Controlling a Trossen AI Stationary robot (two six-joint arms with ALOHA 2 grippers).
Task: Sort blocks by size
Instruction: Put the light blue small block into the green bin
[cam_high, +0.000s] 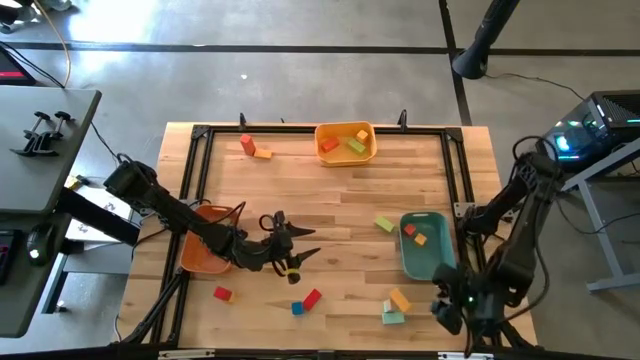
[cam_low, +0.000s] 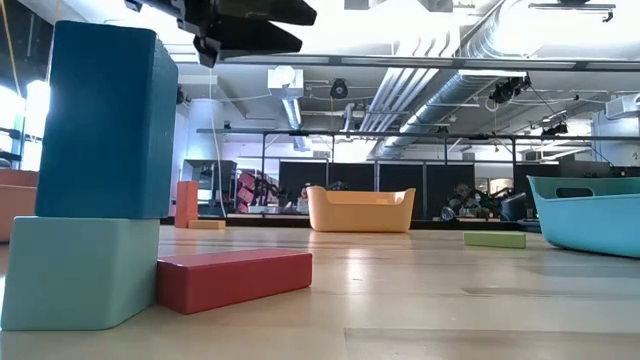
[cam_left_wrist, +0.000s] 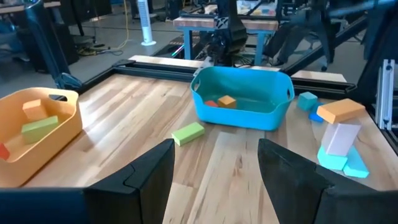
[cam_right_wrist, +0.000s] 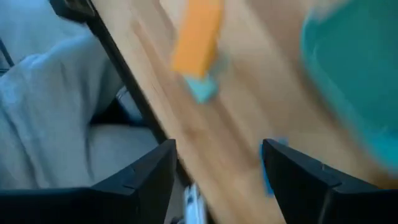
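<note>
- Blocks, sorting half done: several already lie in the yellow tray (cam_high: 345, 143) at the far edge and the teal tray (cam_high: 428, 245) on the right; loose ones are scattered, namely a red and orange pair (cam_high: 253, 148) far left, a green bar (cam_high: 384, 225) beside the teal tray, red and blue pieces (cam_high: 305, 301) near centre, a red and orange pair near left, and a cluster topped by an orange bar (cam_high: 398, 303) near right.
- Left gripper (cam_high: 290, 255): over the table's middle, by the orange tray (cam_high: 200, 252); fingers spread, nothing between them.
- Right gripper (cam_right_wrist: 217, 180): at the near right edge; fingers apart and empty.
- Risk, judged: the near-right cluster is stacked loosely, so a careless reach could topple it; the right arm sits at the table's edge, and a nudged piece might fall off.
- Left wrist view: shows the orange bar resting on a pale block (cam_left_wrist: 341, 138), a stacking the high view flattens.
- Low view: shows a blue block (cam_low: 100, 120) standing on a teal one (cam_low: 80, 270), a red bar (cam_low: 235, 278) alongside.
</note>
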